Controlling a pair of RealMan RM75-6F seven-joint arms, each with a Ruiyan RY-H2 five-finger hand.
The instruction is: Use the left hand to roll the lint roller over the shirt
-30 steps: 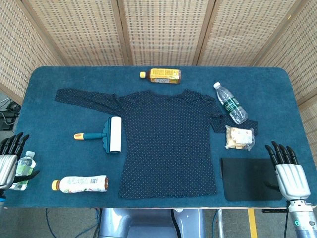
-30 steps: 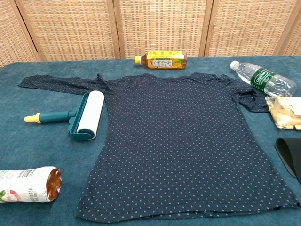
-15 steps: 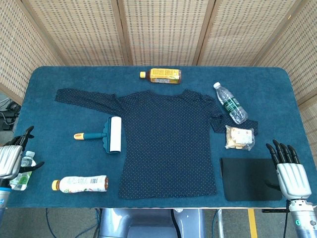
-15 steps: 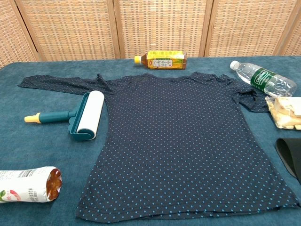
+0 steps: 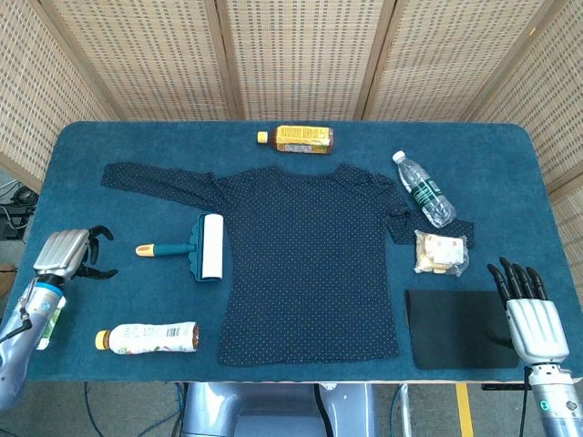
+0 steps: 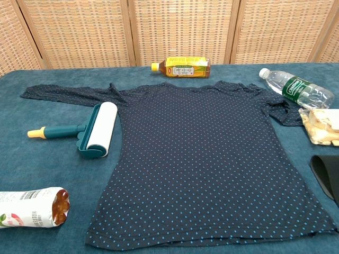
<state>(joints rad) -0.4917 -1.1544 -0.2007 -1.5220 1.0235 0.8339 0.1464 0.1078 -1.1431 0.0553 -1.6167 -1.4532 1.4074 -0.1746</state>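
- The roller (image 5: 201, 248) lies flat on the tabletop (image 5: 109, 146), just left of the shirt (image 5: 310, 264). Its white drum touches or nearly touches the shirt's left edge, and its handle with the yellow tip (image 5: 144, 249) points left.
- The left hand (image 5: 68, 255) is at the left side of the tabletop, a little way left of that yellow tip. It holds nothing, and its fingers are curved with a gap between them and the thumb.
- The right hand (image 5: 532, 314) is at the near right corner, beside a black pad (image 5: 455, 328). Its fingers are straight and spread, and it holds nothing.
- The step now looks like reaching for the handle. To do it well, the left hand should come in from the left, in line with the handle, and close around the green part (not the drum, which must be free to turn).
- A firm hold near the middle of the handle should keep the roller from twisting.
- After that, lift it a little, set the drum on the shirt and push with light, even pressure, so the cloth does not bunch up.
- A bottle (image 5: 148, 337) lies near the left hand, so the arm should stay clear of it.
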